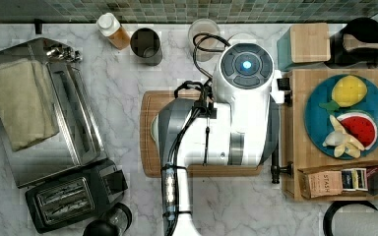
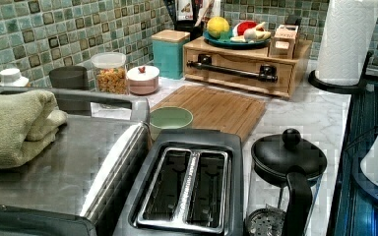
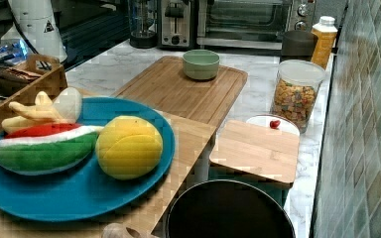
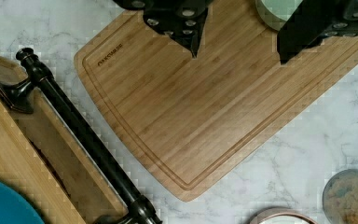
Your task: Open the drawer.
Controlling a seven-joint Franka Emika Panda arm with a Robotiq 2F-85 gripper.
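Overhead, drawer (image 1: 286,132) front's long axis vertical, facing the top view's left; fingers (image 4: 242,44) spread, empty.

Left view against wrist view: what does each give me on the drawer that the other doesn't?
The left view alone shows the whole drawer front, looking shut, with the teal plate of toy fruit on the box above it, plus the toaster. The wrist view alone shows the gripper, open, above the cutting board and apart from the handle. Both show the black bar handle on its two mounts and the cutting board in front of the drawer.
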